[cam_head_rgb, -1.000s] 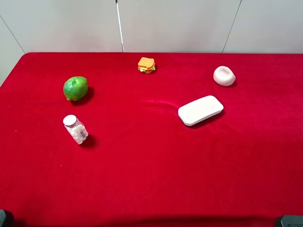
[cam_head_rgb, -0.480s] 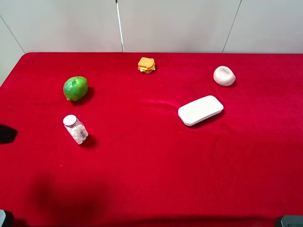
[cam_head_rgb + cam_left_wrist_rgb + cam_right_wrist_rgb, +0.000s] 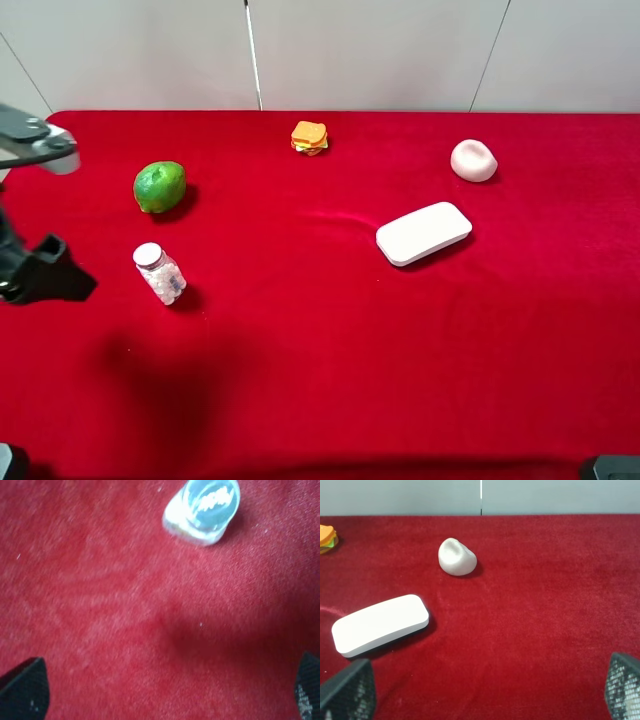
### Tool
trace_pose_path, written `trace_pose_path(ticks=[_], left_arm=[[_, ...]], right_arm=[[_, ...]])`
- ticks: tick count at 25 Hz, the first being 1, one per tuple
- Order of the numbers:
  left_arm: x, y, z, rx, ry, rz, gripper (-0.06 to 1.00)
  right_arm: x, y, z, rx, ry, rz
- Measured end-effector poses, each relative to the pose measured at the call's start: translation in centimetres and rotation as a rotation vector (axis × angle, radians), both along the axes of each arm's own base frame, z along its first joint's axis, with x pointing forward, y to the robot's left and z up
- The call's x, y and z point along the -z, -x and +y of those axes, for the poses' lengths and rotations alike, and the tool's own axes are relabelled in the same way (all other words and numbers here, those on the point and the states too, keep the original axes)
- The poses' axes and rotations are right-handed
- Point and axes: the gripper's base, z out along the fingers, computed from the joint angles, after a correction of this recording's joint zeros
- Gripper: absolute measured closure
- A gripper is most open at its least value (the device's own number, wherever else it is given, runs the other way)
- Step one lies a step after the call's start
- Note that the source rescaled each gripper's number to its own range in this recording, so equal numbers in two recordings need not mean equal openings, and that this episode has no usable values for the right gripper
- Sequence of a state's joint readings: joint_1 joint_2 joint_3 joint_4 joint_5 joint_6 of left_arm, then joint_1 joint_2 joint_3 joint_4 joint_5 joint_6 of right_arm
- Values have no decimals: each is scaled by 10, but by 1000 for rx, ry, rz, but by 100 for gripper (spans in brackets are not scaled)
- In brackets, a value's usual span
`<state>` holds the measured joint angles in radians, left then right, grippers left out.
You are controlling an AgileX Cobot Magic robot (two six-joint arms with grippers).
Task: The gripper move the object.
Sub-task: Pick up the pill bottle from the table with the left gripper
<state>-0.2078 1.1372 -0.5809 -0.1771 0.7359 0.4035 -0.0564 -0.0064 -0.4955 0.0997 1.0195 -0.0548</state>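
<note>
The small clear bottle (image 3: 160, 273) with a white cap stands upright on the red cloth at the left, in front of the green lime (image 3: 160, 186). My left arm reaches in from the left edge, and its gripper (image 3: 68, 280) hangs above the cloth just left of the bottle, apart from it. In the left wrist view the bottle (image 3: 202, 509) shows from above, beyond the wide-apart dark fingertips (image 3: 24, 689) of the open, empty left gripper (image 3: 165, 692). My right gripper (image 3: 485, 692) is open and empty, with only its fingertips (image 3: 622, 692) showing.
A flat white rounded case (image 3: 424, 233) lies right of centre and also shows in the right wrist view (image 3: 380, 624). A pale rounded lump (image 3: 473, 160) sits at the back right, a toy burger (image 3: 309, 137) at the back centre. The grey wall (image 3: 350, 50) stands behind the table.
My left arm has come into the exterior view from the left edge and moved toward the bottle. Its shadow has spread over the front left cloth. The objects have not moved.
</note>
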Motion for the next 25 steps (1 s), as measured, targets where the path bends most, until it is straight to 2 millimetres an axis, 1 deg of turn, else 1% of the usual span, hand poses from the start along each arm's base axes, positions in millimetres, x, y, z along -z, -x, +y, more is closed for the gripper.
trace_pose_path(ticks=[10, 14, 20, 25], left_arm=[[20, -41, -26, 77, -31, 120, -3], [29, -54, -39, 112, -44, 157, -3], [45, -70, -58, 165, -62, 202, -3], [60, -79, -67, 177, -69, 198, -3]], right_arm=[[0, 0, 0, 2, -4, 1], [0, 0, 0, 2, -4, 1], [0, 0, 0, 2, -4, 1], [0, 0, 0, 2, -4, 0]])
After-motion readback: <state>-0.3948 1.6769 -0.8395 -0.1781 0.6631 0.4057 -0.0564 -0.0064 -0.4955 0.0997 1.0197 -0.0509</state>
